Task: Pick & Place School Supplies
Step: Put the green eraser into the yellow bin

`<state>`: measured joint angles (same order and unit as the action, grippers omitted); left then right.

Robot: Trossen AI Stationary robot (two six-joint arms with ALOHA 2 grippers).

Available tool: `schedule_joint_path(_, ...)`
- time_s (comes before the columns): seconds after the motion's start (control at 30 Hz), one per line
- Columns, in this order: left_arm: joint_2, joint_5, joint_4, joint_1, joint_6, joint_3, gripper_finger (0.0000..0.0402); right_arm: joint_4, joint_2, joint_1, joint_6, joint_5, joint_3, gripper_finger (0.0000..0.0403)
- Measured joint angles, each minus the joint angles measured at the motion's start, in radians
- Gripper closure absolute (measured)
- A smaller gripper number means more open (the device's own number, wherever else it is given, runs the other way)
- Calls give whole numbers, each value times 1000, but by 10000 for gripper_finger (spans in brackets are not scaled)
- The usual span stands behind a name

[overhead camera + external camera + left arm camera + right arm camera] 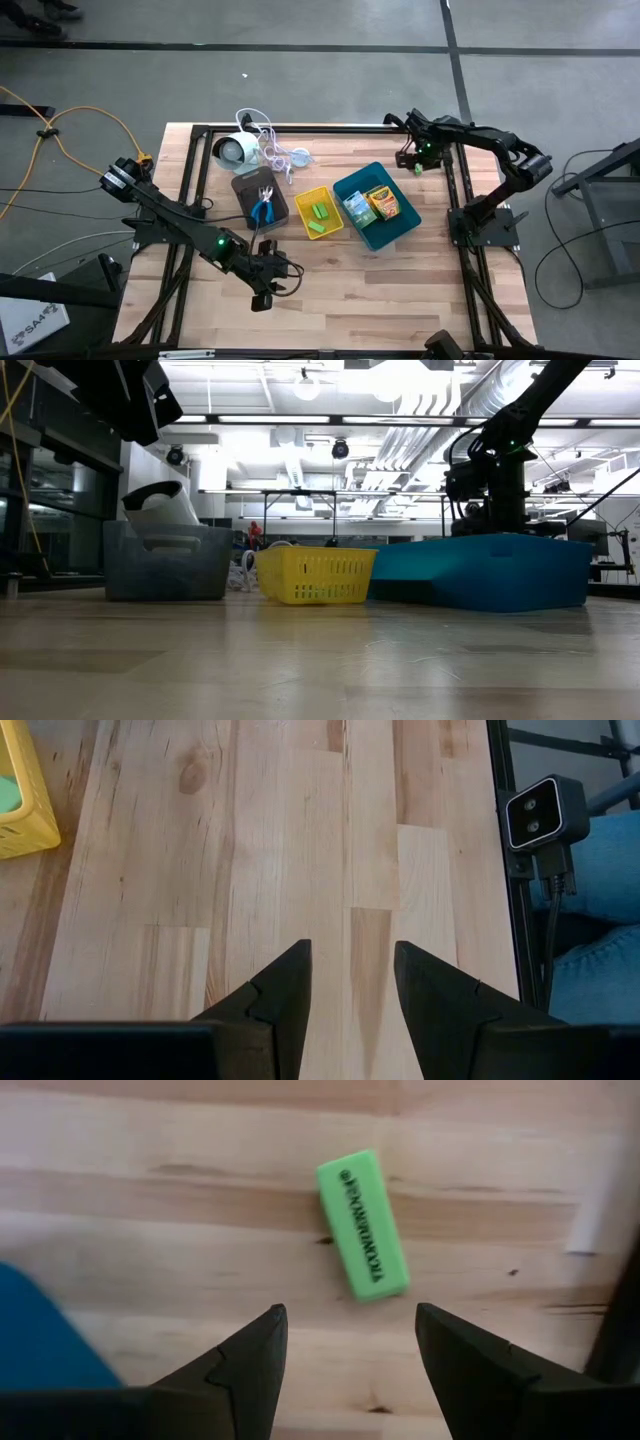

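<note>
The right gripper (345, 1342) has its jaws spread wide and empty, hanging over a green block (362, 1223) that lies flat on the bare counter (150, 1210) with black print along its top. In the high view this right gripper (412, 158) sits at the upper right of the counter, just above the blue tray (340, 190), and the block (418, 168) shows as a small green speck beside it.

The left gripper (350, 982) also has its jaws apart with nothing between them, over bare wood. From above, the left gripper (265, 295) is at the lower middle of the frame, below the trays.

In the centre of the high view, a grey tray (240, 185) holds blue-handled pliers (263, 208), a yellow tray (299, 196) holds more green blocks (319, 214), and the blue tray holds a green box (358, 207) and an orange box (383, 201) side by side. A white round device (233, 150) with its cord (275, 150) lies at the upper middle of the counter.
</note>
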<state>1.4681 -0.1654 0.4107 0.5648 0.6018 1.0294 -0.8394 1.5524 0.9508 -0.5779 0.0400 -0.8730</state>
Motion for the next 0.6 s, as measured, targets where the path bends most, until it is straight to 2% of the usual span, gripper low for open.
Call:
schedule_joint_path(0.27,0,0,0,0,0,0,260,15,0,0,20,-99,0,190)
schedule_joint_path(0.6,0,0,0,0,0,0,260,75,0,-42,165,-112,0,190)
